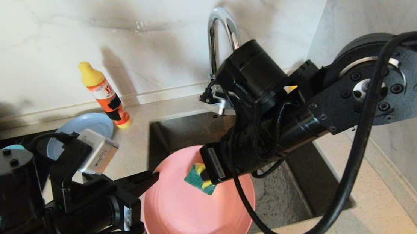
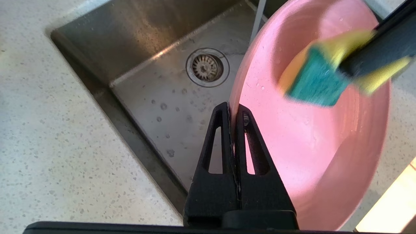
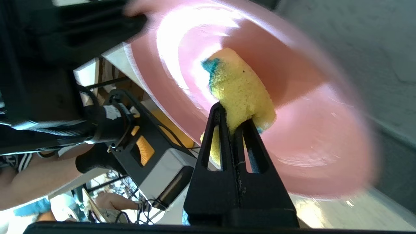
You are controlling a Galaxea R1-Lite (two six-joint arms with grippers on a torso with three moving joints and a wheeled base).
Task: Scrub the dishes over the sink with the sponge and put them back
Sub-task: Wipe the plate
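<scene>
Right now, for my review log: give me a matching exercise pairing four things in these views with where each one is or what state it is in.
Things:
1. salmon-pink plate
2. sponge
3. grey-blue plate
4. soap bottle

Places or states:
A. standing on the counter by the wall
B. rim pinched by the left gripper, over the sink
C. lying on the counter left of the sink
D. clamped in the right gripper

Pairs: 1-B, 2-D, 3-C, 4-A

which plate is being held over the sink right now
The salmon-pink plate, pinched at its rim by the left gripper; the grey-blue plate sits back on the counter.
</scene>
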